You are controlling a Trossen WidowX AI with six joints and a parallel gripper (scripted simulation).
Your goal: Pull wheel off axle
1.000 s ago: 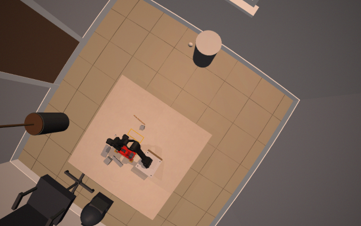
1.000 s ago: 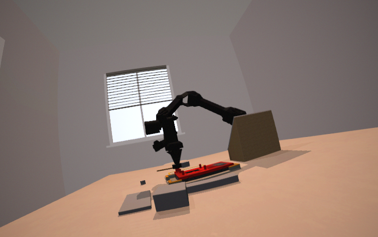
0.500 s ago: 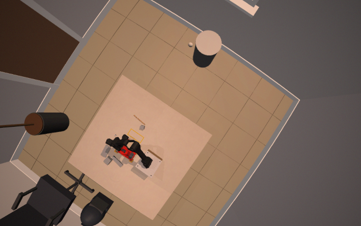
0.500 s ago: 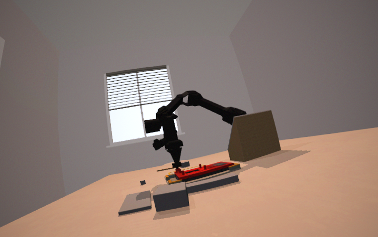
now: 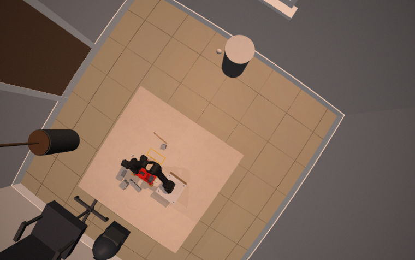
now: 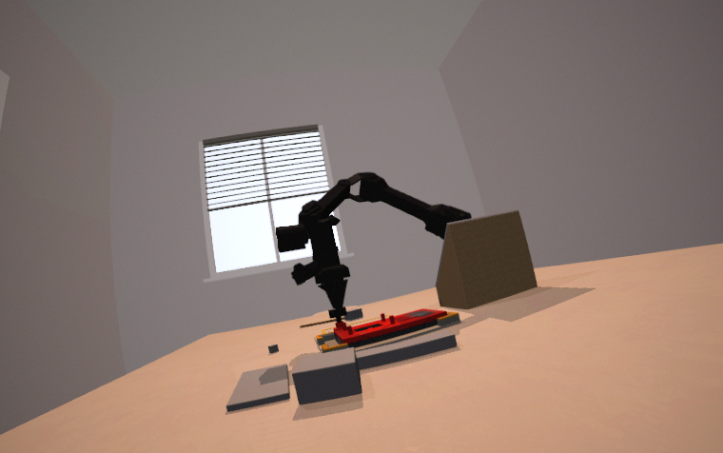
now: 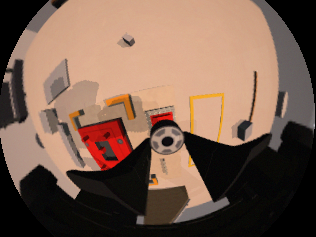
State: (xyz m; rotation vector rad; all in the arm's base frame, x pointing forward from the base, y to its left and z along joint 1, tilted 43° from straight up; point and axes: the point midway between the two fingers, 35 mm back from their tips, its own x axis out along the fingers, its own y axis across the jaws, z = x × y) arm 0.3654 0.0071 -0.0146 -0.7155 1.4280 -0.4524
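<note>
Where the wrist view looked down past its own fingers, we saw the end effector [image 7: 166, 149] pinching the wheel [image 7: 166, 138], a small grey disc with dark spokes held between the two dark fingertips. The wheel sat right at the edge of the red chassis [image 7: 105, 141], and we could not tell from this view whether it was seated on the axle or lifted off it. Just to the right of the wheel lay the marked area [image 7: 206, 126], a yellow outlined rectangle on the counter [image 7: 173, 46], with the wheel outside its border. Beyond that rectangle a small dark block [image 7: 243, 129] rested on the counter, and farther up a little grey cube [image 7: 126, 40] stood well apart from everything else.

From the exterior view, nearest to us were a flat grey slab [image 6: 260, 387] and a taller grey block [image 6: 326, 376], just beside each other. Behind them the red chassis lay between orange corner pieces, and the end effector pointed straight down onto its left end, the arm [image 6: 373, 194] arching over from behind a tan wedge [image 6: 485, 258]. Farthest back a window [image 6: 266, 200] with half-lowered blinds was set in the wall.
</note>
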